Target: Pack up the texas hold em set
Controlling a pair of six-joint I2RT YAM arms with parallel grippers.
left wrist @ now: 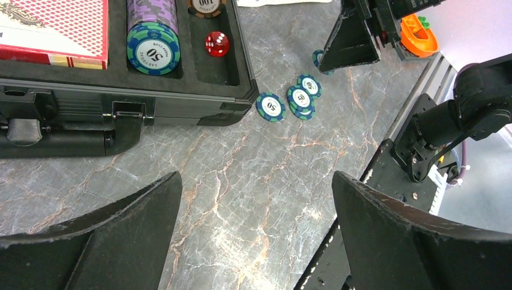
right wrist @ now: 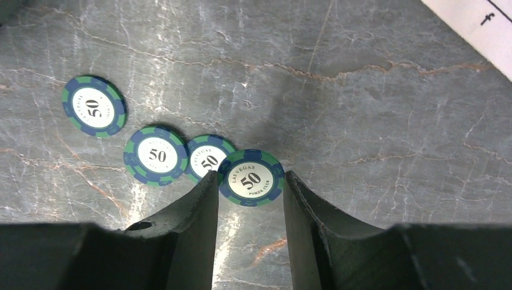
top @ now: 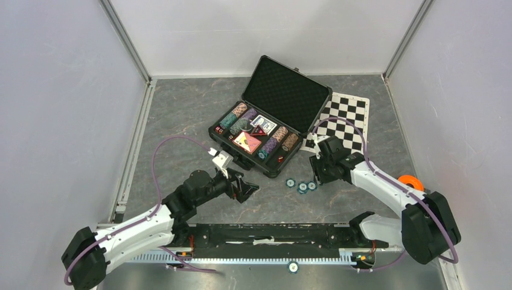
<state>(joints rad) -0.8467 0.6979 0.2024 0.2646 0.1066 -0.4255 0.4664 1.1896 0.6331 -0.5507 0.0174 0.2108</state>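
Case [top: 284, 93] is nearly packed, right gripper [right wrist: 250, 175] pinching one loose chip [right wrist: 250, 179] by its edges, left gripper [left wrist: 256, 177] spread wide, so next up is probably lifting it to its slot.

Red deck [left wrist: 54, 27] and brown chip [left wrist: 205, 5] partly beyond the left wrist view's top edge.

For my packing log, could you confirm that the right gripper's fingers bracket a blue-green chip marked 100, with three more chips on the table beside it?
Not quite: the right wrist view shows the chip between the right gripper's fingers is marked 50, not 100. Three more chips do lie on the table beside it.
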